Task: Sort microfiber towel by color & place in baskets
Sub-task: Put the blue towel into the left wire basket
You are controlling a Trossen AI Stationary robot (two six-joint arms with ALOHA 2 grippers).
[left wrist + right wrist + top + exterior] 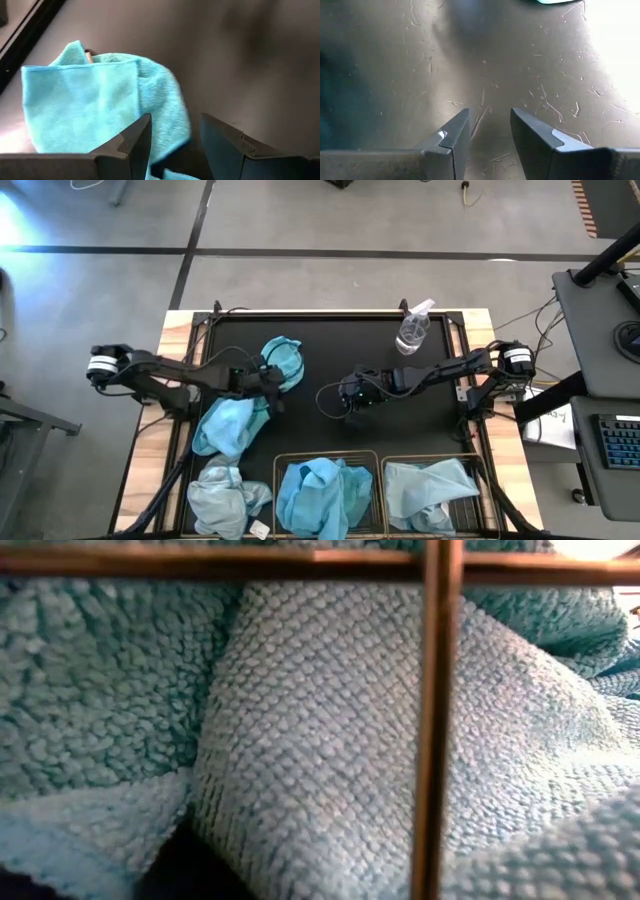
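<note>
**Three towels left on the counter, both hands empty**

A bright turquoise towel (283,360) lies on the black mat toward the counter's far edge, left of middle. A second turquoise towel (228,425) sits just nearer, and a pale grey-blue towel (228,495) with a white tag lies at the near-left corner. Along the near edge stand the two baskets: the left basket (281,457) already holds turquoise cloth and the right basket (470,470) holds pale cloth.

The left hand (268,385) hangs between the two turquoise towels, its fingers apart and gripping nothing; the left wrist view shows the far towel (95,105) lying just past the spread fingertips. The right hand (352,398) waits over bare mat at the middle of the counter, fingers also apart and empty. A clear spray bottle (413,330) stands near the far edge, right of middle.

The likely risk: the two turquoise towels lie close together, so a low pinch could snag both or drag one off the mat. A loose corner grip might also let the cloth slip out over the basket rim.

Only the high view shows the whole layout. The low view is filled by towel pile (300,740) behind a basket wire (432,720), revealing texture alone.
</note>
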